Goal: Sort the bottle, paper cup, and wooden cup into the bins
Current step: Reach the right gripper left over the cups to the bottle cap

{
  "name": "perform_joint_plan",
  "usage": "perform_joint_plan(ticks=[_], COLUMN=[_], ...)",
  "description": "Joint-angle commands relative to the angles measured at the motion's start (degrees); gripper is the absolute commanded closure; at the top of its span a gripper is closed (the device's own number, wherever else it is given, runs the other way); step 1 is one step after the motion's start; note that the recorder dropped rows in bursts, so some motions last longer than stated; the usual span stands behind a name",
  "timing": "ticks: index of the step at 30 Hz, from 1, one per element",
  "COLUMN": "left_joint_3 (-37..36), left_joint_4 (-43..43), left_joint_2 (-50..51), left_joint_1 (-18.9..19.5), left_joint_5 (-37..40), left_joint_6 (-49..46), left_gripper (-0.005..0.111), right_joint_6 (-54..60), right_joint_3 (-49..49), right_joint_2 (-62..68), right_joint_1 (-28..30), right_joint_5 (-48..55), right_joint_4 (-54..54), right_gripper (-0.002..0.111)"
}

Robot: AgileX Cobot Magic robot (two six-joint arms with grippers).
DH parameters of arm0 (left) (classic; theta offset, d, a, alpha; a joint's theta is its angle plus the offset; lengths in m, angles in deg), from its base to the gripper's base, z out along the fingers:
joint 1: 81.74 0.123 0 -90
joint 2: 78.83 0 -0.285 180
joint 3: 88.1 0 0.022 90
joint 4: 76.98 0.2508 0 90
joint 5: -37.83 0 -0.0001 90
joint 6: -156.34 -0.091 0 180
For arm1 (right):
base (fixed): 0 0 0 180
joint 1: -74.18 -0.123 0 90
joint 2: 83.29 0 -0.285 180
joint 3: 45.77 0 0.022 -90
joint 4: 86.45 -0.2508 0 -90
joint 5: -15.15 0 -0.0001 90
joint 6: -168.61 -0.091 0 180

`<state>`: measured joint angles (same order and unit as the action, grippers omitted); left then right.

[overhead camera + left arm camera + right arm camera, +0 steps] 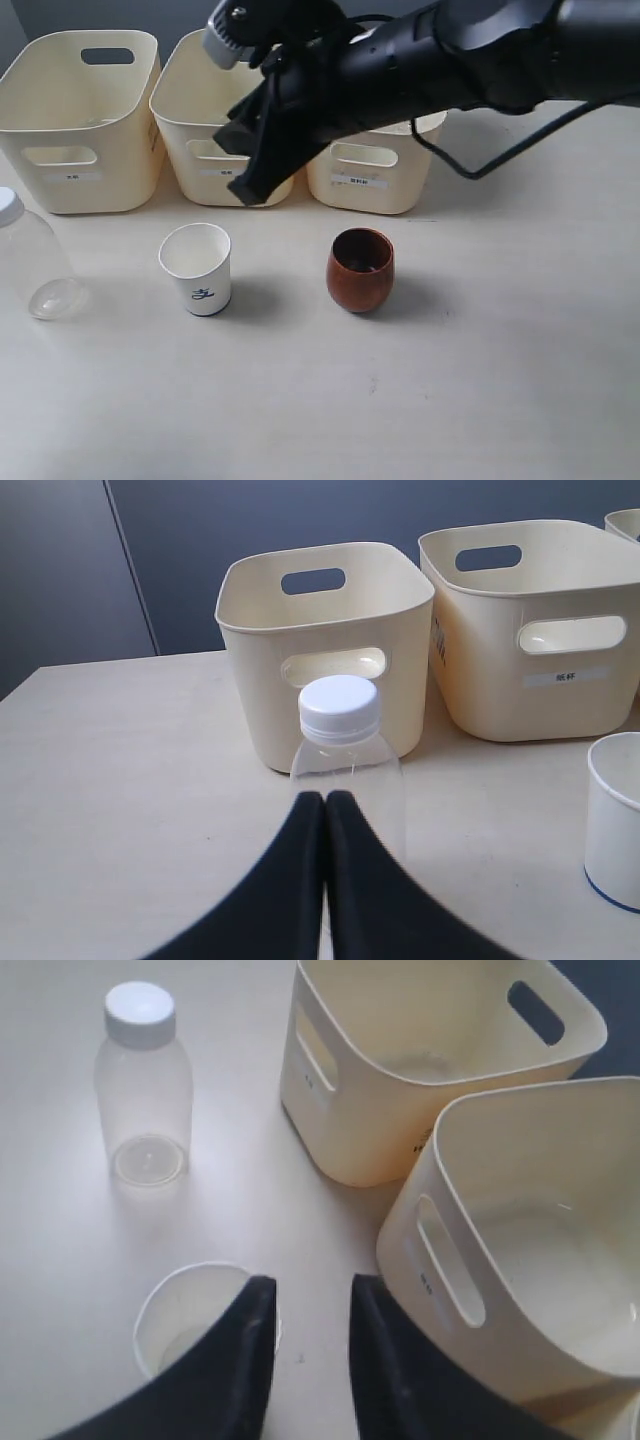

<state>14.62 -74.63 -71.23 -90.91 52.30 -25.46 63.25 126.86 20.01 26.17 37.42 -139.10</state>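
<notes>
At the far left of the surface (520,380) the bottle (35,262) stands upright, near the left bin (80,120); the left end effector (325,810) sits just in front of it with its fingers pressed together, holding nothing. To the right stand the paper cup (197,268) and then the wooden cup (360,269), both untouched, in front of the middle bin (215,140) and right bin (365,175). Nothing is sorted yet. The right end effector (312,1310) hangs above the paper cup, slightly parted and empty, so picking that cup looks like the step in hand; it would need to widen and descend over the rim.
</notes>
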Motion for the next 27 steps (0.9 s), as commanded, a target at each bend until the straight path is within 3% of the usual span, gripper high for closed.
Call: perform_joint_plan(ticks=[1, 6, 12, 16, 17, 19, 22, 27], left_joint_3=[0.1, 0.1, 0.1, 0.1, 0.1, 0.1, 0.1, 0.1], left_joint_4=[0.1, 0.1, 0.1, 0.1, 0.1, 0.1, 0.1, 0.1], left_joint_2=[0.2, 0.2, 0.2, 0.2, 0.2, 0.2, 0.2, 0.2], left_joint_1=[-0.2, -0.2, -0.2, -0.2, -0.2, -0.2, -0.2, -0.2], left_joint_5=[-0.8, -0.8, -0.8, -0.8, -0.8, -0.8, -0.8, -0.8], left_joint_6=[0.2, 0.2, 0.2, 0.2, 0.2, 0.2, 0.2, 0.2], left_gripper=[0.107, 0.107, 0.107, 0.107, 0.107, 0.107, 0.107, 0.107], right_joint_6=[2.3, 2.4, 10.9, 24.3, 28.6, 33.5, 40.4, 41.0], right_joint_3=[4.5, 10.1, 19.3, 22.2, 23.4, 24.9, 28.6, 35.1], right_joint_2=[5.6, 10.7, 19.2, 23.6, 25.5, 28.3, 32.9, 39.1], right_joint_1=[-2.7, -4.0, -4.1, -5.5, -6.5, -7.5, -9.2, -9.7], right_joint_5=[-4.5, -3.7, 3.0, 7.9, 8.2, 8.2, 9.1, 12.8], right_joint_4=[-1.3, -2.6, -19.0, -31.9, -36.9, -42.7, -47.3, -47.3], right_gripper=[0.081, 0.081, 0.080, 0.057, 0.045, 0.036, 0.036, 0.036])
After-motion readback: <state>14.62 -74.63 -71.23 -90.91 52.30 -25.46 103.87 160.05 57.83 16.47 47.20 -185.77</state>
